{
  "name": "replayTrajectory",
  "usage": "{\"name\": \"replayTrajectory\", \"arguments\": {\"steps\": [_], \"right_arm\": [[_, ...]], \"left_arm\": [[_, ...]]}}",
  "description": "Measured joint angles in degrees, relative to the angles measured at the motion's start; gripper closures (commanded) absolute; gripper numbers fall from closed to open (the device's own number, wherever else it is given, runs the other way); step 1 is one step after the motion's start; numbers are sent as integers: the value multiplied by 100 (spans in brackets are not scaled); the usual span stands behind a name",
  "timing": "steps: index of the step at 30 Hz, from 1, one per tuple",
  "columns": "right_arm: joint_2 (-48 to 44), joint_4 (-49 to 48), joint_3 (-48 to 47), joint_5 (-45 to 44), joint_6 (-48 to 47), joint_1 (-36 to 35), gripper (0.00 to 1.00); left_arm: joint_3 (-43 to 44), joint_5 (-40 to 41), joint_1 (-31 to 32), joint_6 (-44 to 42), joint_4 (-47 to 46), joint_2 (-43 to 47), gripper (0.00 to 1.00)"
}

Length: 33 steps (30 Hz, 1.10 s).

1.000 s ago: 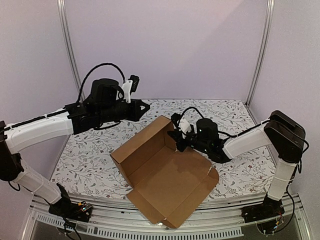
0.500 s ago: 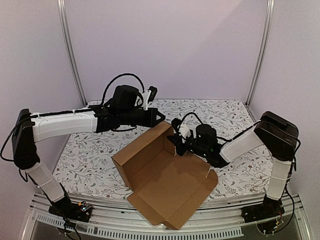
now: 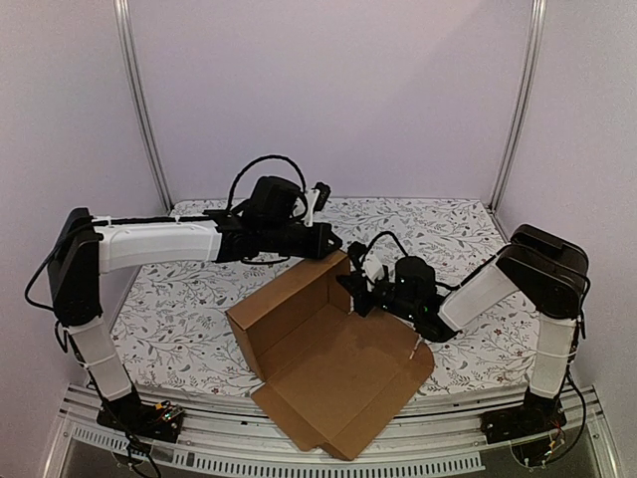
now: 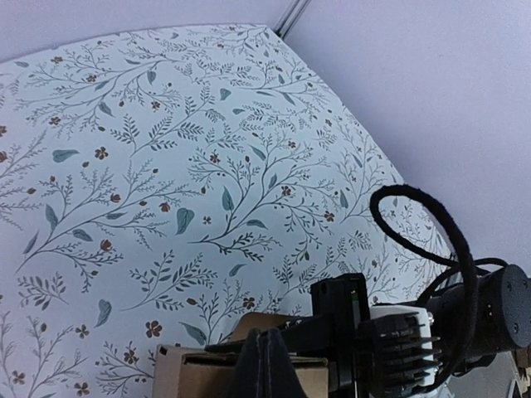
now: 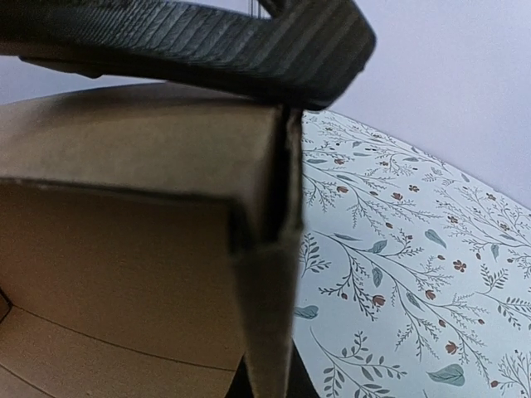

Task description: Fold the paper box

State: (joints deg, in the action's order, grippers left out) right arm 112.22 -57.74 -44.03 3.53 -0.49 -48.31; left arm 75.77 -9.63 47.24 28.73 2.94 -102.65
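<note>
The paper box (image 3: 328,358) is plain, unmarked brown corrugated cardboard. It lies at the near middle of the floral-patterned table (image 3: 179,289) with its rear and left walls raised, its floor flat, and a front flap reaching past the table's near edge. The right gripper (image 3: 350,282) pinches the raised wall at the box's far right corner, with one finger (image 5: 207,41) lying across the top edge. The left gripper (image 3: 333,242) holds nothing: its fingers (image 4: 264,365) are pressed together just above the rear wall's top edge.

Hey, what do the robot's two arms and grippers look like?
The left arm and right arm have white tubular shells with black joints. Each wrist carries a looping black cable. The left gripper and right gripper are black.
</note>
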Motion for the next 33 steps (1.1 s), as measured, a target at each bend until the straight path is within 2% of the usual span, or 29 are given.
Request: {"name": "replayTrajectory", "arguments": {"steps": [4,8,13,20,33], "right_arm": [[42,-190,81,-13,22,0,95],[76,-310,129,-44,138,0,76],[81,-365,166,-144,184,0,66],[59,-417,166,-170,212,0,65],[46,-509,-9,-184,369,0,68]], "left_arm": [[85,249,127,-129,160,-20,100],[103,378,186,-227,225,-22,100],[103,479,251,-289,234,-22,100],[101,603,339,-323,243,-22,100],[101,798,415,-326,247,-22,100]]}}
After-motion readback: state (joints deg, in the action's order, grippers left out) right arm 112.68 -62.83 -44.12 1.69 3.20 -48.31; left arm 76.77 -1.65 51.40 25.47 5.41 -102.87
